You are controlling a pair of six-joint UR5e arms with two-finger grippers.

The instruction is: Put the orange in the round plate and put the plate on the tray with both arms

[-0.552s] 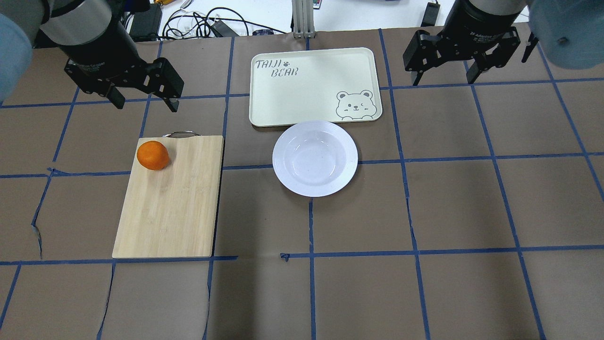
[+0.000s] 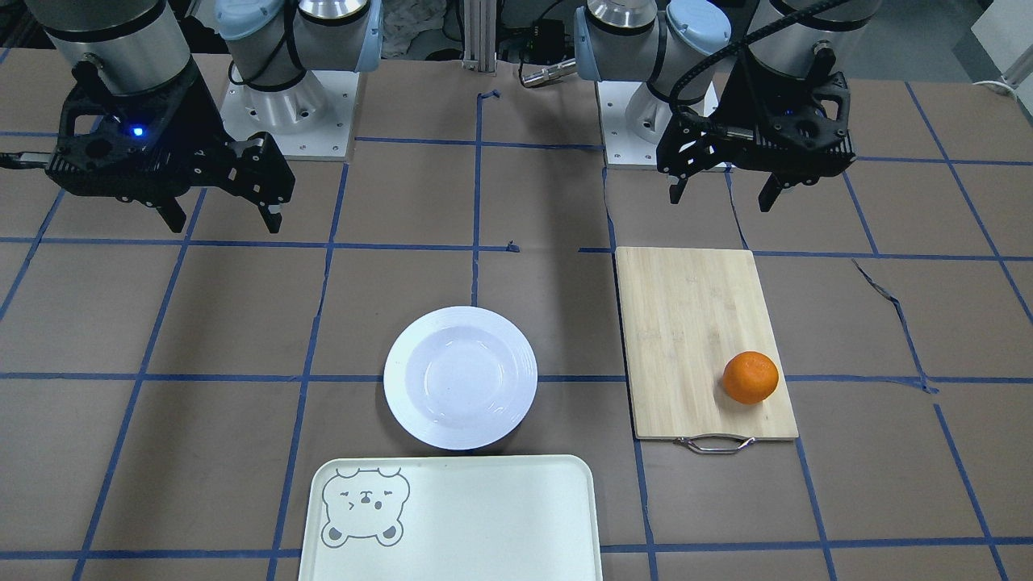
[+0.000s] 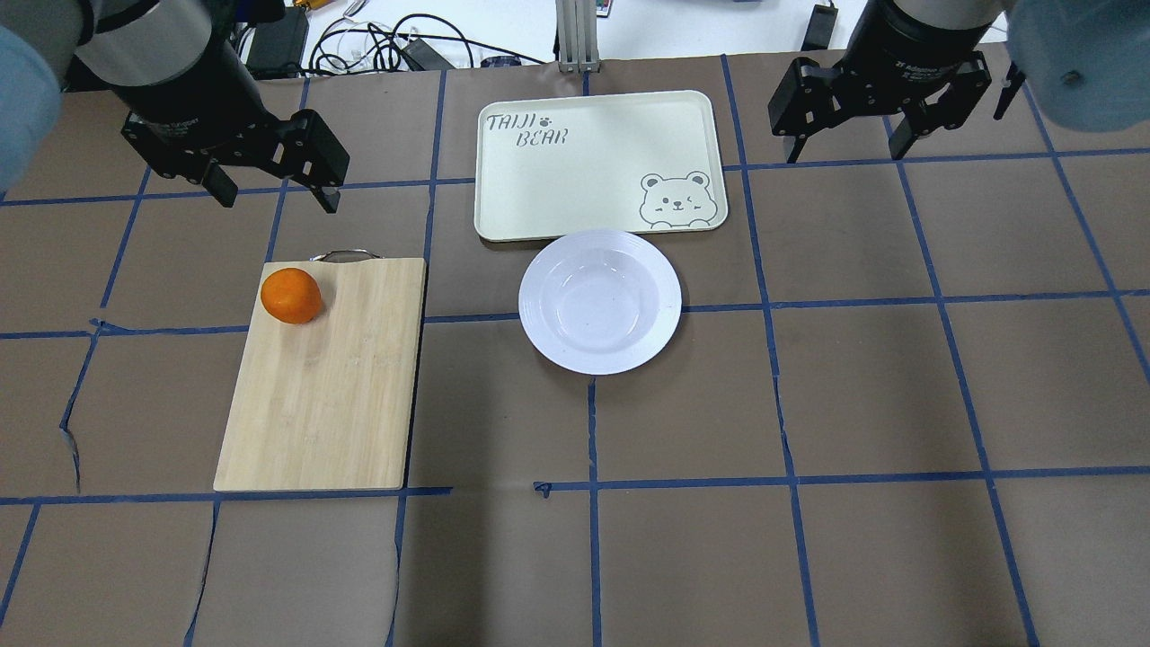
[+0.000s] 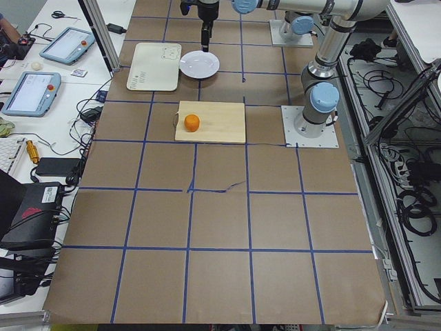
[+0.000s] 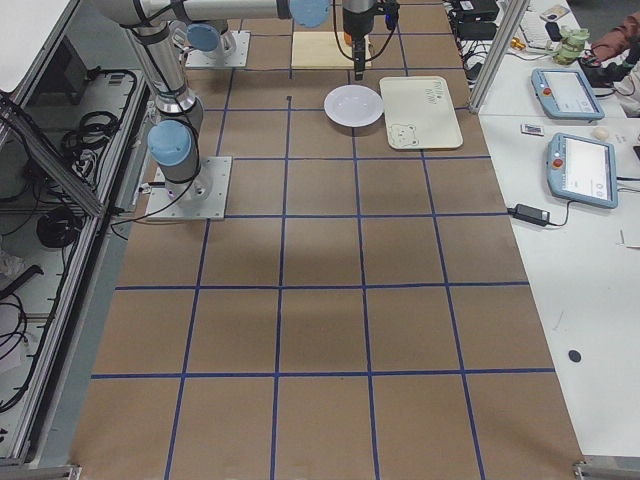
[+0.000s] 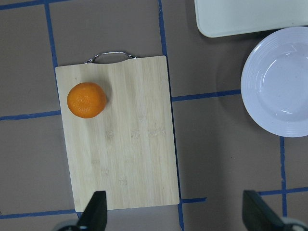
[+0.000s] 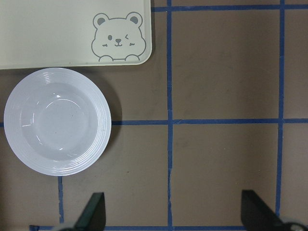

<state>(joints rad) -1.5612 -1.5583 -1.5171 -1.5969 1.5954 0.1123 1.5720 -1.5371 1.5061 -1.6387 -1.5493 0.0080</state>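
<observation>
The orange [image 3: 291,296] lies on a bamboo cutting board [image 3: 323,395], in the corner near its metal handle, also in the left wrist view [image 6: 87,99]. The white round plate [image 3: 599,301] sits empty on the table, its far rim at the near edge of the cream tray [image 3: 575,180], which carries a bear print. My left gripper [image 3: 277,196] hangs open high above the board. My right gripper [image 3: 844,153] hangs open to the right of the tray. Both hold nothing. From across the table the orange [image 2: 750,377] and plate [image 2: 460,377] stand apart.
Brown paper with blue tape lines covers the table [image 3: 809,404]. Cables [image 3: 377,45] and a metal post [image 3: 575,36] lie past the far edge. Tablets rest on a side bench [image 4: 41,69]. The two arm bases [image 2: 290,97] stand on the robot's side.
</observation>
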